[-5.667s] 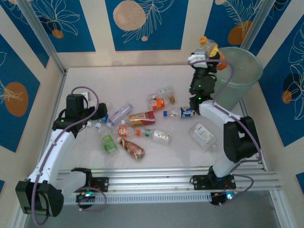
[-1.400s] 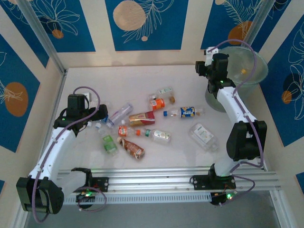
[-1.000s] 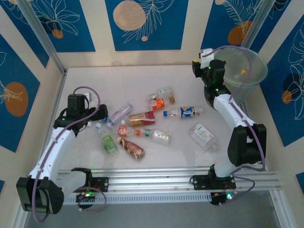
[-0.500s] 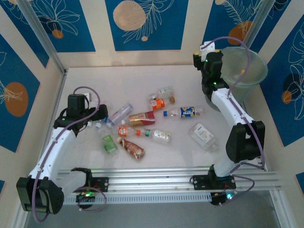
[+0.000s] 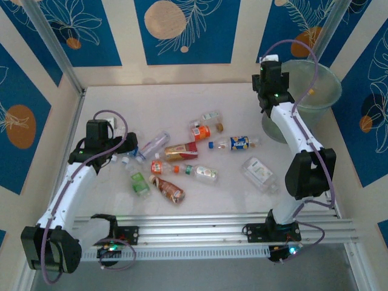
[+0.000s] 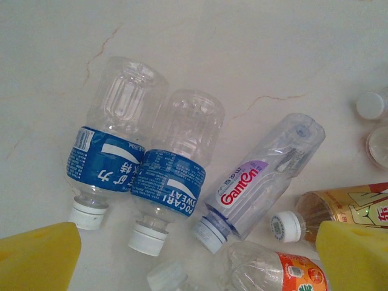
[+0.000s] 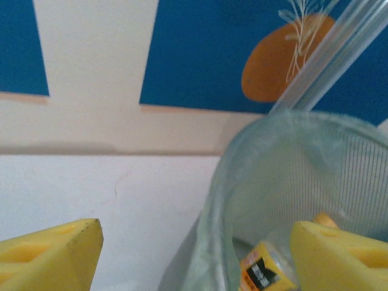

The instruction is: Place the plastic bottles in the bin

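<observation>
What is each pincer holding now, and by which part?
Nothing. The right pincer stands open beside the translucent grey-green plastic bin; the left pincer hangs open above two blue-labelled clear plastic bottles.

White tabletop (image 5: 182, 97) — faintly cracked, it seems — ringed by blue-and-orange wall panels (image 5: 206, 36).

overhead camera: high behind me, tilted down over the whole table (image 5: 182, 103). my left wrist: close, looking down on bottles (image 6: 176, 176) the overhead also sees. my right wrist: close by the bin (image 7: 273, 163), facing the back wall (image 7: 91, 66); overhead shares both.
</observation>
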`<state>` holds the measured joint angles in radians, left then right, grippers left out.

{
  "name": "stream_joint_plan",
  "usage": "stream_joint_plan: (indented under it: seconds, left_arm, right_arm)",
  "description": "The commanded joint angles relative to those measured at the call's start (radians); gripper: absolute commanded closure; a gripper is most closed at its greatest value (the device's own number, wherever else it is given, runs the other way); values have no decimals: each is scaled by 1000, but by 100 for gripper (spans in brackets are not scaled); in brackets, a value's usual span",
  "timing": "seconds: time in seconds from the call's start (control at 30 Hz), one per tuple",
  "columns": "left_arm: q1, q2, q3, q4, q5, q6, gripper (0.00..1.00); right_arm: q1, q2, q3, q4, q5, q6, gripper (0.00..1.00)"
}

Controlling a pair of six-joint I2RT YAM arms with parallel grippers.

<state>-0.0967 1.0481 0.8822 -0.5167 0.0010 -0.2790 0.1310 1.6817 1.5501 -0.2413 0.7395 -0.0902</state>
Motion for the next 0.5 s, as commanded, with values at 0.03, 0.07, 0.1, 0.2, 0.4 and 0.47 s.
stream_joint_plan:
  seconds: [0.03,0.07,0.1,0.2,0.4,0.47]
  left_arm:
    - [-8,-16,17,6,21,0,1]
    - [-8,-17,18,7,21,0,1]
    - [-8,-17,15,7,21,0,0]
    - [-8,-14,17,7,19,0,0]
    - [-8,-13,15,1,17,0,1]
    - [-8,-14,15,0,15,0,0]
  right_arm:
    - [-29,-5,28,-92,-43,57,21]
    - [-34,-7,29,-98,-59,58,22]
    - [-40,-4,30,-109,-81,59,23]
    - [-64,14,55,-154,-143,73,27]
    - [-70,98,138,-229,-171,47,40]
    - [-72,108,138,-223,-174,38,48]
